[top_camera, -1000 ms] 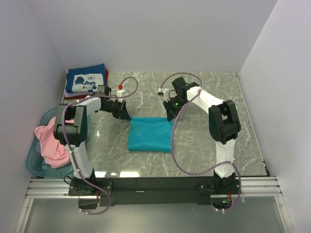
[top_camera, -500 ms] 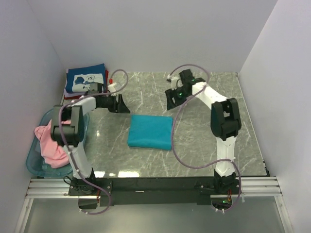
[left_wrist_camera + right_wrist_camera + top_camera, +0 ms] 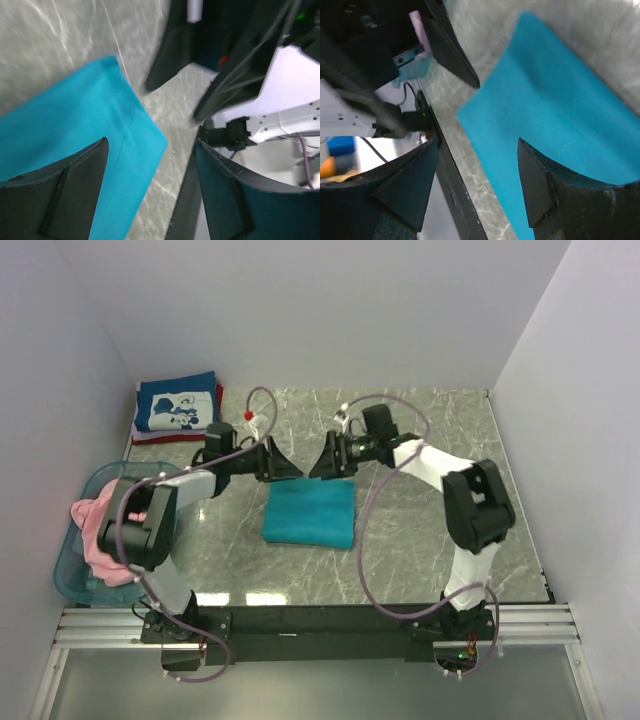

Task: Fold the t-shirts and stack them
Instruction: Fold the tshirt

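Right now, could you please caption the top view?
Left gripper and right gripper hover open by the folded teal t-shirt.

The left pincer (image 3: 287, 469) and right pincer (image 3: 322, 466), jaws spread, have swung away from the desk's (image 3: 300, 412) left and right edges and now nearly meet above the teal shirt's (image 3: 310, 517) far side.

Overhead; wrists close, apparently above teal shirt (image 3: 309, 515)

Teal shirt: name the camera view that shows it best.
Top external: the whole folded teal shirt is visible, all edges. Left wrist shows only part, with two corners; right wrist shows a larger patch, cropped.
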`<state>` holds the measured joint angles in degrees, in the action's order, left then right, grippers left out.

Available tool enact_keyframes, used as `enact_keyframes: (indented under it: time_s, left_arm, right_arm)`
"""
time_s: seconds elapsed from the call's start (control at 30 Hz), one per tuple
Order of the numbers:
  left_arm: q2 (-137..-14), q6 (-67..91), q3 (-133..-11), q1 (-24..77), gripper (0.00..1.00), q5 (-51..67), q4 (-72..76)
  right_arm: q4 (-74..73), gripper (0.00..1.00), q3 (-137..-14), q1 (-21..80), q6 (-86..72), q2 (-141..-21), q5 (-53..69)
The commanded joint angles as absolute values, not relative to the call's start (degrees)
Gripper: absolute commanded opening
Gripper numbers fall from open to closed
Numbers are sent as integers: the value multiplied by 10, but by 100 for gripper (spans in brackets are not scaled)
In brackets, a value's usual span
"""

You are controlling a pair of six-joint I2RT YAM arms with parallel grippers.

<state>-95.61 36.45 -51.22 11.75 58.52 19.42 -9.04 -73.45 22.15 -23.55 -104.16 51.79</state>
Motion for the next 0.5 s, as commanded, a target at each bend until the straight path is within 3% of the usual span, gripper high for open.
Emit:
enact_keyframes:
  time_s: [0.0,0.23,0.47]
  left_arm:
    - [-1019,487,-493,137,77,587,340]
    - [-1163,528,-498,120,78,546,380]
    - [-1193,530,-548,56,79,526,363]
  right_arm:
    - [-26,71,-718,228,-297,-1106,554]
    - [-58,70,-755,197,-267,-1235,498]
    - [-140,70,-851,162,-219,-1258,427]
